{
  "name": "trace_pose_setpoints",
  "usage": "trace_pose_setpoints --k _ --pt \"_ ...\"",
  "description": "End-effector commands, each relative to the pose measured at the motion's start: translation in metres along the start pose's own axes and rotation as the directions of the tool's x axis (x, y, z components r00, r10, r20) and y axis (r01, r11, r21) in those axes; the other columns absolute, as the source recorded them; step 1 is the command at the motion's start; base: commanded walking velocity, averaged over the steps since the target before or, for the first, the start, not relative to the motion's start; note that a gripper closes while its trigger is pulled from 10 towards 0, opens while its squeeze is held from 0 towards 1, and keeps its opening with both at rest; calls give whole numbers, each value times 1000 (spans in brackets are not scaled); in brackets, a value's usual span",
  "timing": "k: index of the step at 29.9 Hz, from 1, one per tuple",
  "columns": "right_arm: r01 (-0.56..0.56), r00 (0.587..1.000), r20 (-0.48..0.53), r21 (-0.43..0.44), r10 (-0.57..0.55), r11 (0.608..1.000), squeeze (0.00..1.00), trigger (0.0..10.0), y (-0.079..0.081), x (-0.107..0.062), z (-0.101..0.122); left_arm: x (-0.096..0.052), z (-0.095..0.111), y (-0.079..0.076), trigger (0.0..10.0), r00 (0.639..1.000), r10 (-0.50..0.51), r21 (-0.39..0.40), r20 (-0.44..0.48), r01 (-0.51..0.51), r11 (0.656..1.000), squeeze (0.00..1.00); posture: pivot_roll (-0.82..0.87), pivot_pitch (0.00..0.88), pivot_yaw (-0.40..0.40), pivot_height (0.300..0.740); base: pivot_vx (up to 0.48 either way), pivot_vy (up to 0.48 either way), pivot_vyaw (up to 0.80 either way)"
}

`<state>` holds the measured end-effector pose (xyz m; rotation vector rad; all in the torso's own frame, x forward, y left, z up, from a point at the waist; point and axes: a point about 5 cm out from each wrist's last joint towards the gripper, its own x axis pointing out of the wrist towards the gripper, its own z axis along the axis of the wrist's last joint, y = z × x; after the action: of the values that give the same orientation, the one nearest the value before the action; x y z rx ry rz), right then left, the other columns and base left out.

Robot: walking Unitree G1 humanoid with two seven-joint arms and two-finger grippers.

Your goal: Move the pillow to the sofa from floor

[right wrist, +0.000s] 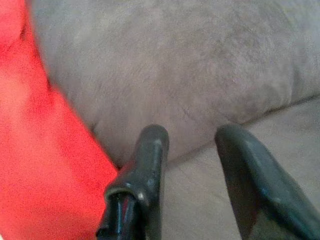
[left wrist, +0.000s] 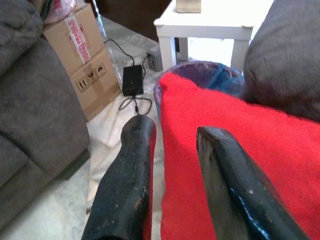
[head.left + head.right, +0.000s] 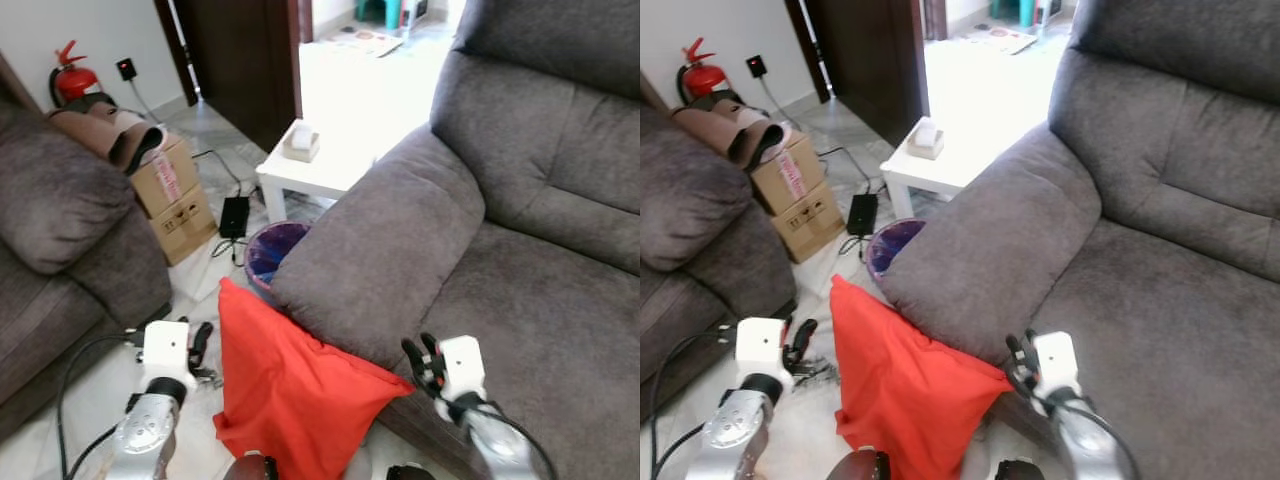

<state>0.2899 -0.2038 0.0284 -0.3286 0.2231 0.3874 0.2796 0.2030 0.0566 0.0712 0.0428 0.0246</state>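
Leaning red fabric pillow [image 3: 290, 385], plush grey sofa [image 3: 520, 250]

The red pillow [image 3: 290, 385] stands tilted on the floor, apparently leaning against the grey sofa [image 3: 520, 250] armrest.

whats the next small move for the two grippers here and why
Probably bring both grippers inward onto the red pillow. It leans on the sofa armrest, standing on the floor, ungrasped. The left gripper is open at its left edge and the right gripper open by its right corner, flanking it.
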Motion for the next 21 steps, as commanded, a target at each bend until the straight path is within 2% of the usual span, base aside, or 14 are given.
trace_pose_setpoints --k 1,3,4,8,10,11,12,14,16,18,20,21 --pt "-134 990 -60 -161 126 978 1000 10000 12 -3 -7 -2 -2 6 10000 1000 13 2 -16 -13 1000 0 -23 159 46 637 0 0 0" --pt "-243 966 -170 -331 196 912 1000 10000 5 -11 -17 -2 -3 7 10000 1000 14 8 -19 -14 1000 0 -24 161 45 637 0 0 0" --pt "-249 964 -183 -348 195 904 1000 10000 3 -12 -17 -2 -3 7 10000 1000 15 9 -19 -15 1000 0 -21 161 45 637 0 0 0" --pt "-226 971 -142 -303 190 926 1000 10000 0 -8 -11 -2 -2 9 10000 1000 18 10 -15 -18 1000 0 -21 165 47 637 0 0 0" --pt "-277 960 -141 -343 243 897 1000 10000 11 -4 -8 -2 -1 10 10000 1000 19 10 -12 -19 1000 0 -23 172 52 637 0 0 0" --pt "-277 960 -141 -343 243 897 1000 10000 11 -4 -8 -2 -1 10 10000 1000 19 10 -12 -19 1000 0 -23 172 52 637 0 0 0" --pt "-333 943 -165 -395 290 856 1000 10000 20 -4 -11 -1 0 10 10000 1000 17 11 -11 -17 1000 0 -22 173 52 637 0 0 0" --pt "-364 931 -187 -440 313 821 1000 10000 28 -3 -13 0 1 11 10000 1000 15 13 -7 -15 1000 0 -15 174 55 637 0 0 0" --pt "-368 930 -200 -455 309 811 1000 10000 34 -1 -15 4 7 10 10000 1000 7 13 8 -7 1000 0 -8 174 55 637 0 0 0" --pt "-357 934 -190 -449 303 819 1000 10000 37 1 -14 8 13 8 10000 1000 -5 4 27 5 1000 0 0 179 56 637 0 0 0" --pt "-338 941 -180 -461 287 821 1000 10000 39 3 -13 17 29 3 10000 997 -18 -33 72 20 999 0 8 183 60 637 0 0 0" --pt "-338 941 -180 -461 287 821 1000 10000 39 3 -13 17 29 3 10000 997 -18 -33 72 20 999 0 8 183 60 637 0 0 0"
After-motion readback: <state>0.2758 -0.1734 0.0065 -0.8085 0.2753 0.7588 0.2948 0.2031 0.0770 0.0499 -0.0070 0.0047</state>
